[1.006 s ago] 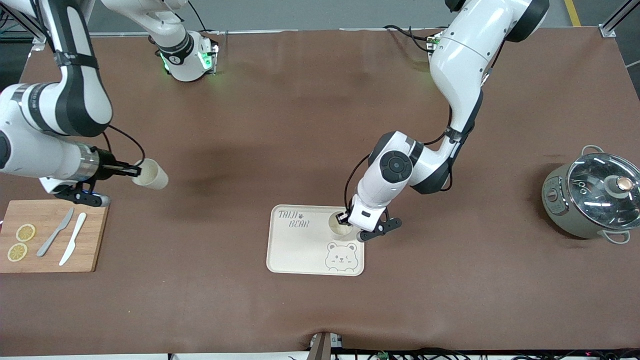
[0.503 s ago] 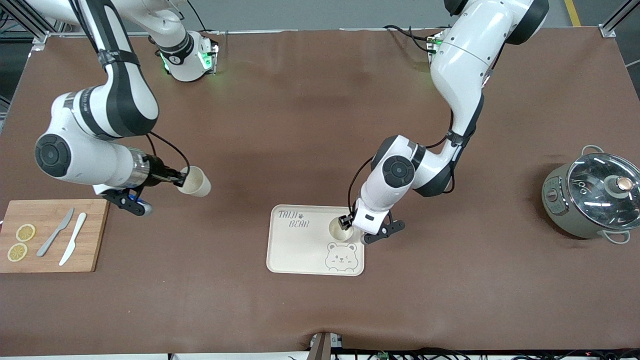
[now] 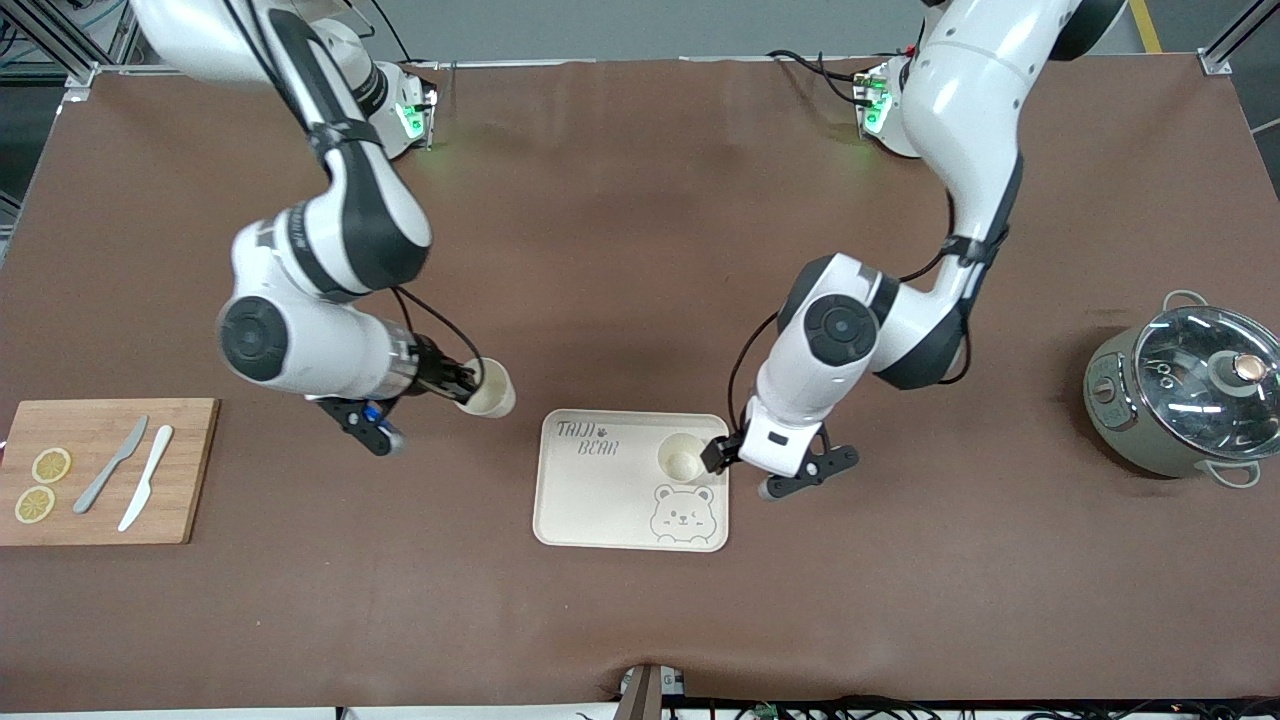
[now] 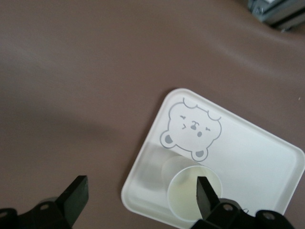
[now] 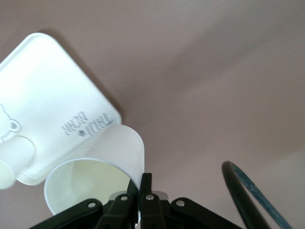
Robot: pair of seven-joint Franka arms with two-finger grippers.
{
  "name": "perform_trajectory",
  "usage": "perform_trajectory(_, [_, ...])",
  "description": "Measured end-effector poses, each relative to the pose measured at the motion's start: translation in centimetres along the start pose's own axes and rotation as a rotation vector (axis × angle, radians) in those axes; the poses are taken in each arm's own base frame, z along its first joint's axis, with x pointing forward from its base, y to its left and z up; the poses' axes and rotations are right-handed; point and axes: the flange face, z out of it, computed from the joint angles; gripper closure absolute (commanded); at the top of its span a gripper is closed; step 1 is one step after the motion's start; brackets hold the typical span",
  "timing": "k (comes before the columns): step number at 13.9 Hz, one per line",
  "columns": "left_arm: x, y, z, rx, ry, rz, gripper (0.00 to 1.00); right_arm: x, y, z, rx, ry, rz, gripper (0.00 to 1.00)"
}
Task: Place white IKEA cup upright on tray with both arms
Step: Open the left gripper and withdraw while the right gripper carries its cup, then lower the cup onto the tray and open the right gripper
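Note:
A cream tray (image 3: 600, 500) with a bear drawing lies near the table's middle. One white cup (image 3: 682, 458) stands upright on it, near the edge toward the left arm's end. My left gripper (image 3: 720, 455) is open and empty, just beside that cup, over the tray's edge. In the left wrist view the cup (image 4: 188, 195) and tray (image 4: 257, 152) lie below the spread fingers (image 4: 76, 195). My right gripper (image 3: 465, 382) is shut on the rim of a second white cup (image 3: 492, 395), tilted, over the table beside the tray. The right wrist view shows this cup (image 5: 95, 183) and the tray (image 5: 47, 95).
A wooden cutting board (image 3: 180, 470) with two knives and lemon slices lies at the right arm's end. A grey pot (image 3: 1190, 390) with a glass lid stands at the left arm's end. A black cable (image 5: 248, 191) loops beside the right gripper.
My right arm has carried its cup from beside the cutting board toward the tray. My left gripper has drawn off the cup on the tray toward the left arm's end.

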Motion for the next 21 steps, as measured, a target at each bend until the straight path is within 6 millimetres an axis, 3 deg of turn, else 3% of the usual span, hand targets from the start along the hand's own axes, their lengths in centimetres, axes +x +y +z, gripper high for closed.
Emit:
perform_trajectory(4, [3.9, -4.4, -9.3, 0.055, -0.002, 0.071, 0.0, -1.5, -4.6, 5.2, 0.051, 0.06, 0.043, 1.0])
perform_trajectory(7, [6.3, -7.5, -14.2, 0.059, 0.019, 0.072, 0.0, -2.0, -6.5, 9.1, 0.092, 0.099, 0.063, 1.0])
perform_trajectory(12, [9.5, -12.9, -20.4, 0.07, 0.051, 0.058, 0.0, -0.5, -6.5, 12.4, 0.078, 0.112, 0.091, 1.0])
perform_trajectory(15, [10.1, -16.2, -24.3, 0.101, 0.034, 0.104, 0.0, 0.3, -6.1, 14.1, 0.055, 0.107, 0.101, 1.0])
perform_trajectory(16, [10.1, -17.3, -25.8, 0.113, 0.026, 0.13, 0.0, 0.4, -6.1, 14.5, 0.052, 0.106, 0.103, 0.9])
perform_trajectory(17, [9.9, -18.5, -27.2, 0.125, 0.014, 0.153, 0.0, 0.5, -6.1, 14.5, 0.054, 0.107, 0.103, 0.33])
perform_trajectory(18, [9.7, -19.7, -28.7, 0.137, 0.001, 0.173, 0.0, 0.5, -6.2, 14.4, 0.056, 0.108, 0.102, 0.0])
perform_trajectory(21, [8.0, -22.2, -32.7, 0.172, -0.046, 0.198, 0.0, 0.6, -6.3, 14.2, 0.059, 0.11, 0.101, 0.0])
